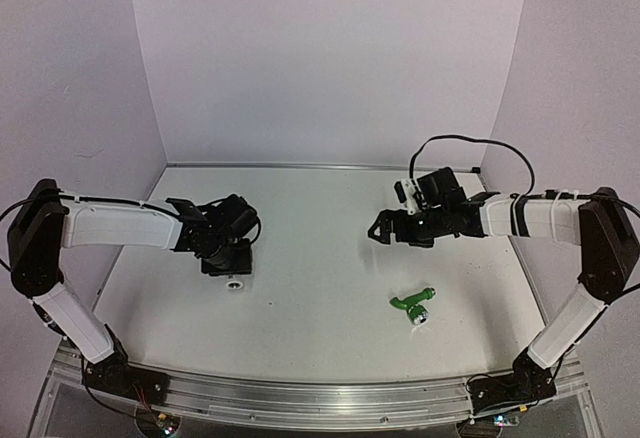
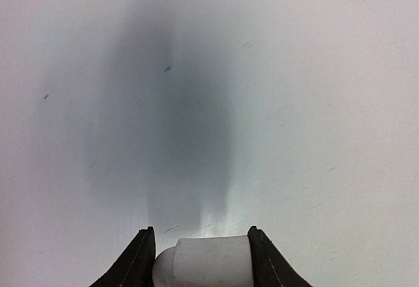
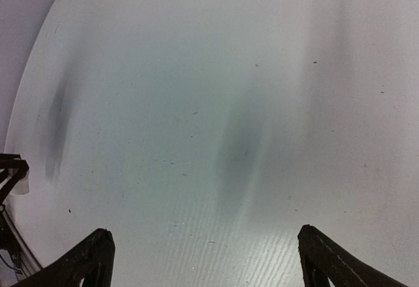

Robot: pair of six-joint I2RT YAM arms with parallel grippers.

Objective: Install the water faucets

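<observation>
The top external camera sits above and behind the arm bases [image 1: 105, 373]. It looks forward and down from far enough to take in the whole white table [image 1: 320, 308] and the pale walls [image 1: 320, 58]. The left wrist camera hangs very near the tabletop and faces almost straight down. The left gripper [image 2: 200, 238] is at its bottom edge, closed around the white fitting [image 2: 209, 261]. The right wrist camera rides higher and looks obliquely across the table, with wall in its upper left corner. The right gripper [image 3: 203, 241] is spread wide at its lower corners. All three views share the tabletop.
</observation>
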